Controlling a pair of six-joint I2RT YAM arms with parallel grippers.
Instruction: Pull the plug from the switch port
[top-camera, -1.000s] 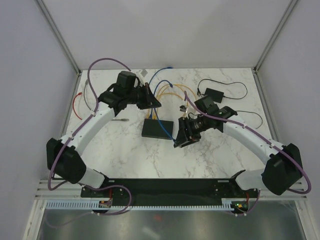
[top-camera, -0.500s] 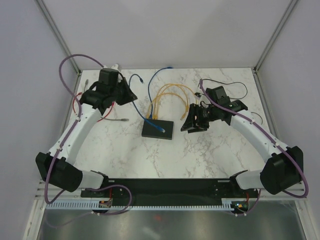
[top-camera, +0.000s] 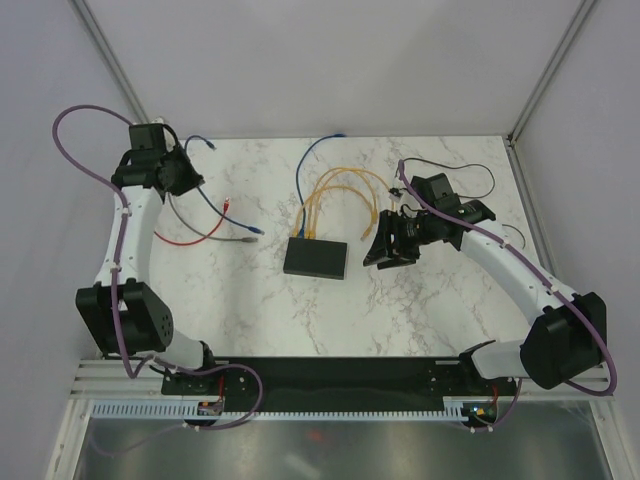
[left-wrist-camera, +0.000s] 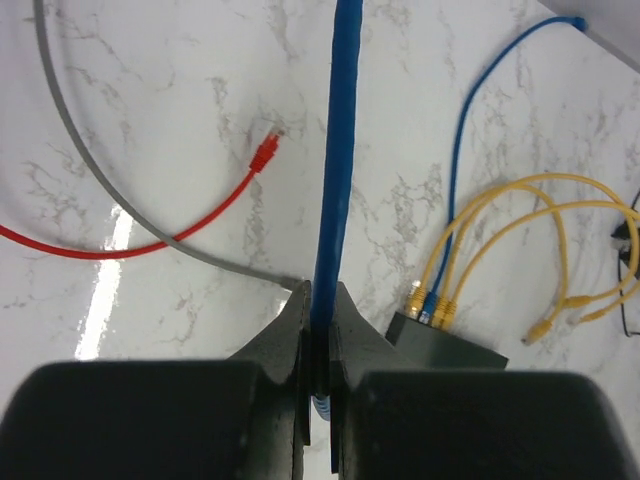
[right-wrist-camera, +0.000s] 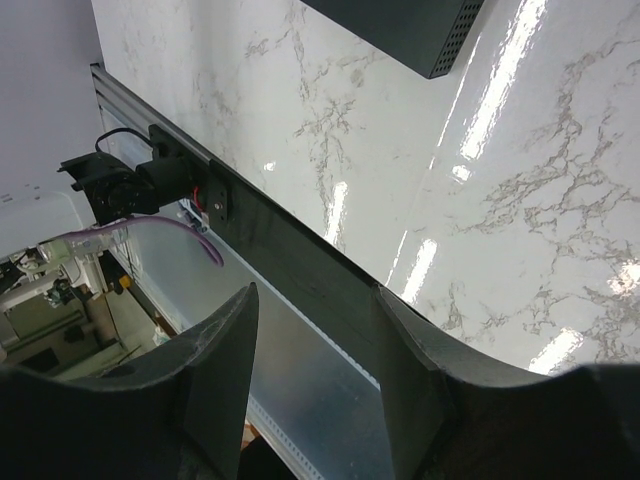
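Well, at the upper left the left jaws pinch a blue cable; the right jaws gape empty beside the switch on the worktop.

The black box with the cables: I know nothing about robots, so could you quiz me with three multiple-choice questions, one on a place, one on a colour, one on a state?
1. Where does the switch lie on the table?
A) near the middle B) far-left corner C) near-right edge
2. What colour is the cable in the left gripper?
A) red B) blue C) yellow
3. How is the right gripper?
A) shut on a red wire B) shut on the switch C) open, empty

Answers: 1 A, the top view shows it central. 2 B, it runs blue between the fingers. 3 C, its wrist view shows fingers apart, nothing between.
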